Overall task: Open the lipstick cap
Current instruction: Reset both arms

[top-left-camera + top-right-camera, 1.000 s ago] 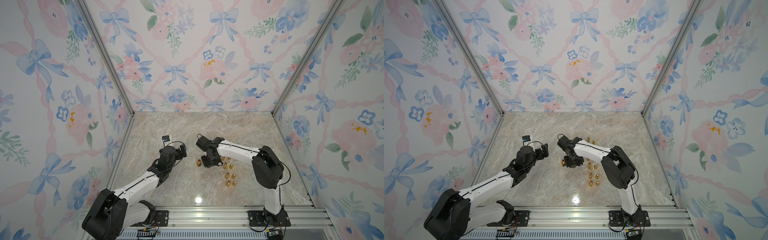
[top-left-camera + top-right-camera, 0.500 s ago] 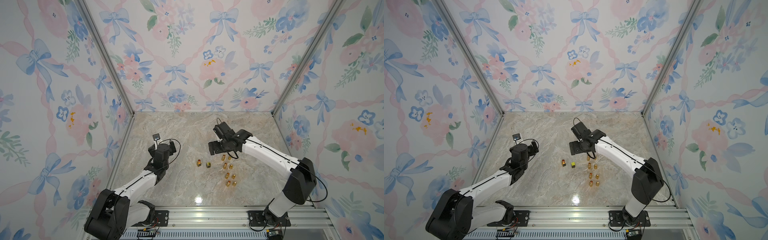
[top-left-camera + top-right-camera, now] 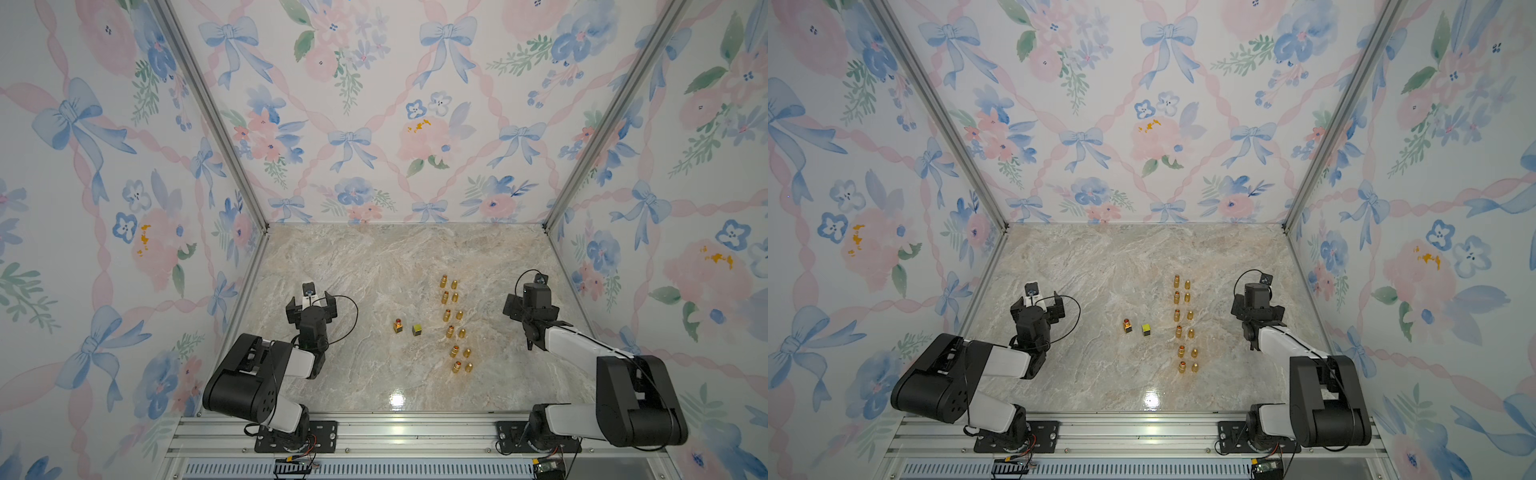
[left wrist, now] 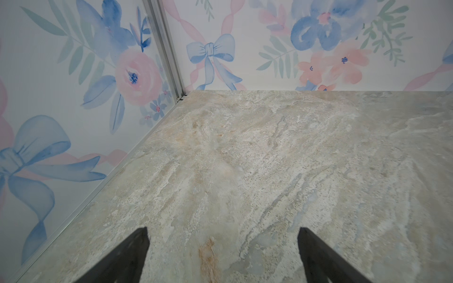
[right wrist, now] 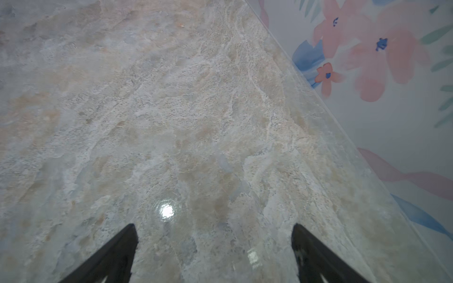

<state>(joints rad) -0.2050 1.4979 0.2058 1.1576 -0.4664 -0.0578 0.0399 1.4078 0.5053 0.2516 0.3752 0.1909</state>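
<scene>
left claw (image 4: 223,228) and right claw (image 5: 213,224) gape, both partly cropped.

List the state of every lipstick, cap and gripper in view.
Square lipstick: upright, uncapped, red tip showing.
Square cap: off, standing apart beside that lipstick.
Gold lipsticks: upright in a column, red tips visible on several.
Gold caps: off, standing alongside.
Left gripper: open, empty.
Right gripper: open, empty.

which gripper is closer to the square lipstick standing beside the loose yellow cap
Left. The left gripper is open to the left of the lipstick, bare table between. The right gripper, also open, sits farther off, beyond the gold lipstick rows.
</scene>
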